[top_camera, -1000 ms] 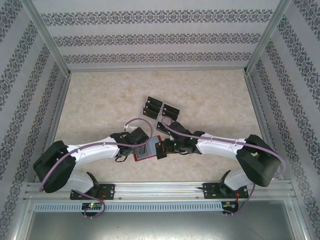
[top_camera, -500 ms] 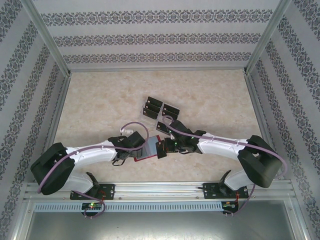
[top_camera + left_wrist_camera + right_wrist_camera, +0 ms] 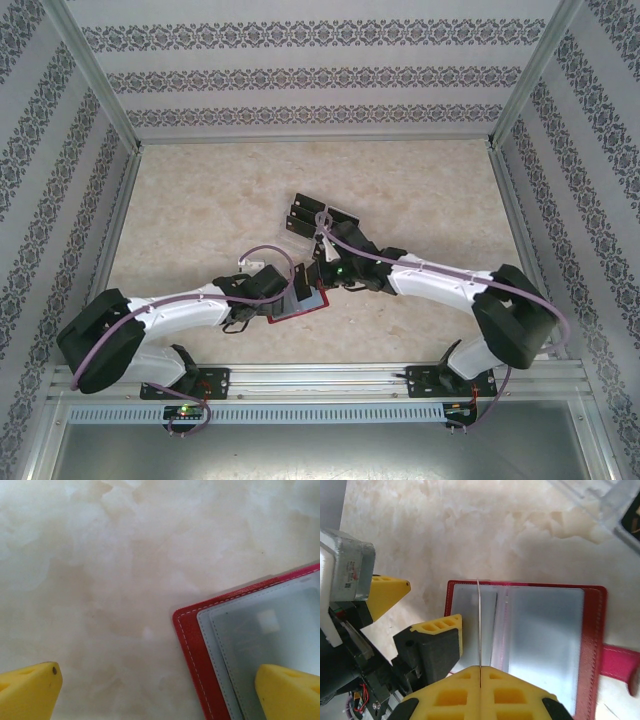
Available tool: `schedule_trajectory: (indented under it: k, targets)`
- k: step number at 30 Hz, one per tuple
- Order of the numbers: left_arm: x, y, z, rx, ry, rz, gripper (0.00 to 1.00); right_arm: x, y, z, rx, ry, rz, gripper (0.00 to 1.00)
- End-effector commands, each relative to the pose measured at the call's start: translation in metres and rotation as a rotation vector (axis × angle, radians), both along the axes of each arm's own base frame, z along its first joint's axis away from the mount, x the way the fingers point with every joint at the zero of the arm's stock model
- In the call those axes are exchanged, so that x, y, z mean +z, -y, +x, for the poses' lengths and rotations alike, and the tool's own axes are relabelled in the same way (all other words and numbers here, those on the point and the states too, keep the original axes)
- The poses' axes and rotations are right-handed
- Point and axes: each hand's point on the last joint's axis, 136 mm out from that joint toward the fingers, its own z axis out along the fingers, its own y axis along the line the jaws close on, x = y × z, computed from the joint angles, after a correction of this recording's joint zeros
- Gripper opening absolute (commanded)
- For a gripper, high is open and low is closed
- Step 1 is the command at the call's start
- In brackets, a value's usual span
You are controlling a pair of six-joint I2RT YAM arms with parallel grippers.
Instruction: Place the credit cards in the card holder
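Yellow-fingered, the right claw [image 3: 479, 677] is clamped on one credit card [image 3: 478, 625], held on edge so it reads as a thin pale line above the open card holder [image 3: 540, 640]. The holder lies flat on the table [image 3: 100, 555], clear sleeves up, with its snap tab [image 3: 620, 662] out at 3 o'clock in the right wrist view. The step looks like insertion. Next, the card's leading edge needs lining up with a sleeve mouth by the centre fold, then tipping flatter and sliding in. The left claw [image 3: 160, 689] has its fingers wide apart, one tip over the holder's sleeve at 5 o'clock, probably steadying it, though contact I cannot tell. The top view adds the remaining credit cards [image 3: 312, 215] at 12 o'clock from the holder. The right wrist view gives the card-to-sleeve alignment, too small to read from above
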Motion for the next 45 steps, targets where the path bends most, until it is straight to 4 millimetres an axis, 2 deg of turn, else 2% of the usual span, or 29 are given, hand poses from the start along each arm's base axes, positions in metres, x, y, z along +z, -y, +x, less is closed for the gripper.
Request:
schedule_trajectory:
  k: [1,5,28,37,45]
  targets:
    - [-0.014,-0.021,-0.022,-0.006,-0.075,0.081,1.00,0.004,-0.014,0.007,0.051,0.008,0.054,0.00]
    - [-0.013,-0.023,-0.022,-0.002,-0.069,0.081,1.00,-0.006,-0.017,0.006,0.060,-0.015,0.056,0.00]
    - [-0.017,-0.024,-0.024,-0.003,-0.080,0.085,1.00,-0.052,-0.003,0.004,0.043,-0.087,0.027,0.00]
    - [-0.018,-0.024,-0.024,-0.004,-0.081,0.088,1.00,-0.062,0.003,0.002,0.038,-0.109,0.022,0.00]
    - [-0.019,-0.024,-0.024,-0.004,-0.082,0.091,1.00,-0.064,-0.001,0.000,0.052,-0.128,0.043,0.00]
